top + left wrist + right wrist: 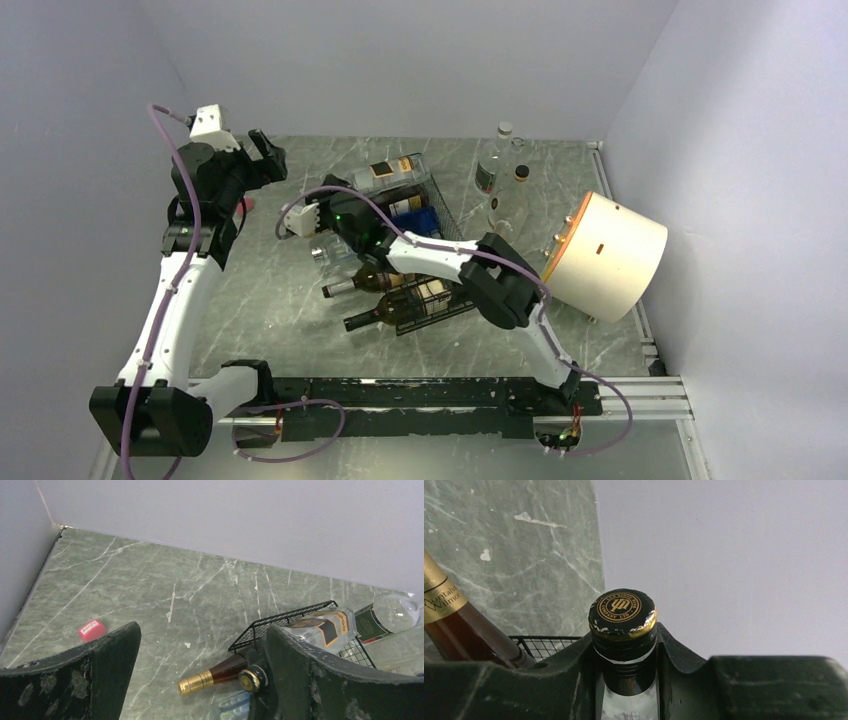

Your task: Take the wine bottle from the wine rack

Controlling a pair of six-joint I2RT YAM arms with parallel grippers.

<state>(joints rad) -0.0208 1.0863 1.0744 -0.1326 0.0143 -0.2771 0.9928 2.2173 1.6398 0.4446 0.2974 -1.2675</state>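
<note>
- Two hands show very different states. The right hand [624,652] is closed on the neck of a wine bottle [622,680], and the left hand [202,630] is spread wide with nothing in it.
- The held wine bottle is clear glass with a black neck sleeve. Its black cap [622,611] has a chipped gold rim and a gold round emblem. "COMPANY LTD" can be read in the lower arc, while the upper arc is too small to make out.
- From above, this grip sits at the left side of the wine rack [452,232], which stands mid-tabletop. The bottle's body shows, lying in the rack.
- Just left of the cap is a brown bottle [469,640] with a gold band. Its cut-off script reads roughly "Montalv… Wilmo…".
- The left wrist view shows a gold-foil bottle top [196,682] poking out past the rack's corner. In the rack lies the held clear bottle [325,627] with a black and orange label.
- A pink tag [92,629] lies alone on the green marbled tabletop [165,580]. Its writing is too small to read.
- A cream drum [610,258] with an orange rim lies tipped at the right.
</note>
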